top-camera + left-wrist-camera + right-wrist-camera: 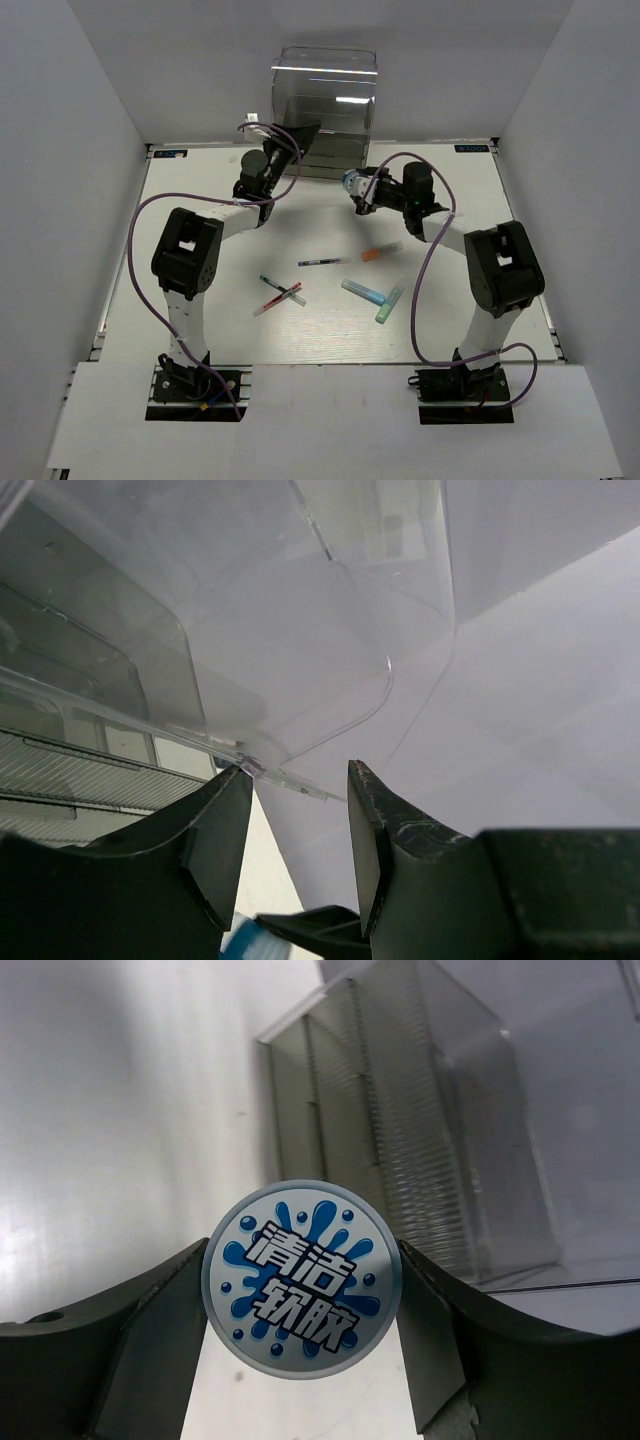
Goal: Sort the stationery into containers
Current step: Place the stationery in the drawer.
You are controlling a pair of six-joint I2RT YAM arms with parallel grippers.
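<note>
Between the right jaws sits the small round tub of cleaning gel, pinched across its width, its blue-and-white label facing the wrist camera. The jaws are closed only as far as the tub allows. From above, the tub (352, 183) hangs over the far part of the desk (300, 345), just to the right of the clear organizer (325, 110) and not yet in it.

The left jaws are parted and hold nothing solid. They are up against the organizer's left front, and the thin edge of a clear panel (290, 680) crosses the gap between them. It may be that they are propping a drawer or flap open, but the see-through plastic makes that hard to judge.

I judge the sorting to be at an early stage: nothing shows inside the organizer as far as these views reach, and only the tub is lifted. Lying on the desk near the middle are a dark pen (323, 262), an orange-capped highlighter (381, 251), a blue highlighter (363, 292) with a mint green highlighter (389, 304) just beside it, and a red pen (282, 293) crossed with other thin pens.

That crossed pile will likely be awkward to pick from singly. The left arm's place at the organizer's front also narrows the right arm's way in.
</note>
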